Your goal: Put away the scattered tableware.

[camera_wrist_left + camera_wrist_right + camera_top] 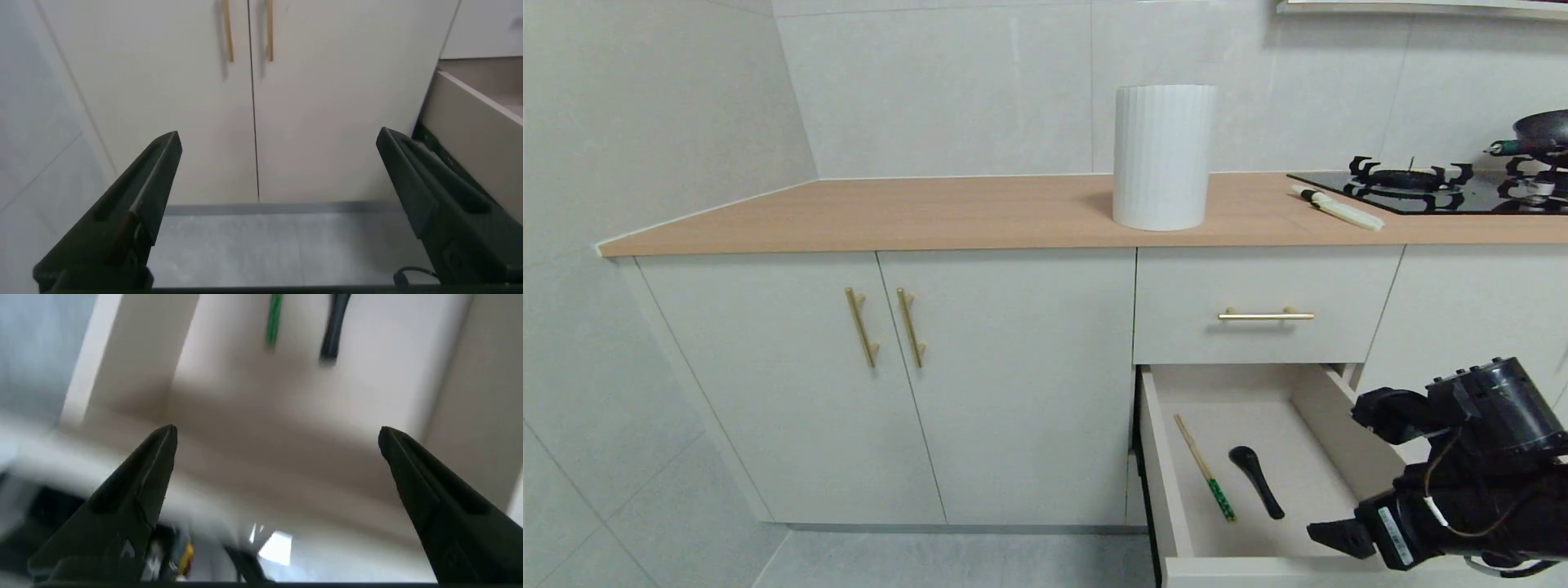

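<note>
My right gripper [1343, 472] hangs at the open drawer's [1156, 457] front corner, jaws released, empty. Chopsticks [1205, 467] and a black spoon [1256, 480] lie inside, stowed I judge. A pale utensil [1335, 208] sits on the counter above the drawer, likely next. My left gripper [278, 147], spread wide, faces the doors beside the drawer.
</note>
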You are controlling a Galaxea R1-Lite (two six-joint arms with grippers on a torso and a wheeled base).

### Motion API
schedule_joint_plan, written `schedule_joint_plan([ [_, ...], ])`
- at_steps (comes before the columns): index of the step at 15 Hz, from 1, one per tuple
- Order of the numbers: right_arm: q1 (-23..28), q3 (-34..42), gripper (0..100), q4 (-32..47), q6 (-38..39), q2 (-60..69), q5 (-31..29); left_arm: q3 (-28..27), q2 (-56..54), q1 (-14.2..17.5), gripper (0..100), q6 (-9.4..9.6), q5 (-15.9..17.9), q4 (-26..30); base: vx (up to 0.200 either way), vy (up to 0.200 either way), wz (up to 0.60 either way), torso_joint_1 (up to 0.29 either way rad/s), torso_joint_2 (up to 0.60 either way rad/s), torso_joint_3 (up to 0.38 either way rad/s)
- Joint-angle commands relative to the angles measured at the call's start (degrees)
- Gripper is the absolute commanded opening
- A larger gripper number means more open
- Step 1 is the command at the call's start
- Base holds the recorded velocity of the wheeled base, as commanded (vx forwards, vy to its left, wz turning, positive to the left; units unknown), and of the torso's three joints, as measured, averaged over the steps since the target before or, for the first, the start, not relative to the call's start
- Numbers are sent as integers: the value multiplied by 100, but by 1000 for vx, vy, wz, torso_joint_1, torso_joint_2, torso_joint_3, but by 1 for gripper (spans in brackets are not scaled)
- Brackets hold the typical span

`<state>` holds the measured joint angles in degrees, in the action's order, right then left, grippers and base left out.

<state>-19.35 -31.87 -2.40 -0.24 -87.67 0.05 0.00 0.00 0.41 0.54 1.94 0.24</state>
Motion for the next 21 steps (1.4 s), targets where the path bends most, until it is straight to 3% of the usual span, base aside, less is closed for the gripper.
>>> schedule_joint_plan([
  [1, -25, 14, 100, 372, -327, 453, 39, 0, 0, 2, 100, -1, 0, 2, 0, 0, 0, 0, 0, 0],
  [4, -43, 49, 100, 1330, -1171, 532, 30, 0, 0, 2, 100, -1, 0, 2, 0, 0, 0, 0, 0, 0],
  [11, -227, 31, 100, 1365, -1145, -549, -40, 0, 0, 2, 100, -1, 0, 2, 0, 0, 0, 0, 0, 0],
  [21, -227, -795, 100, 1339, 604, -1507, -479, 0, 0, 2, 100, -1, 0, 2, 0, 0, 0, 0, 0, 0],
])
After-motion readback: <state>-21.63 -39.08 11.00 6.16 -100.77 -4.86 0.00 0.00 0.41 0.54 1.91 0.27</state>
